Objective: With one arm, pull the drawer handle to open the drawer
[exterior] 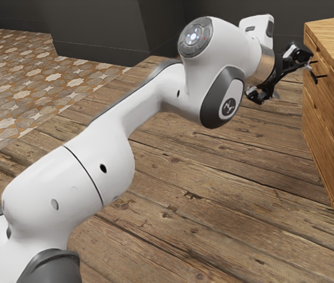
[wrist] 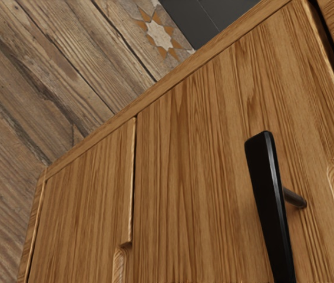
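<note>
Exterior view, left to right: my one arm; its gripper, jaws apparently spread and holding nothing; one drawer handle just beside the gripper at 3 o'clock, on the one wooden cabinet. Wrist view: two wooden panels; the handle's long axis runs along the drawer front.

Cabinet on floor at the exterior view's right, hand just before handle on its front.
</note>
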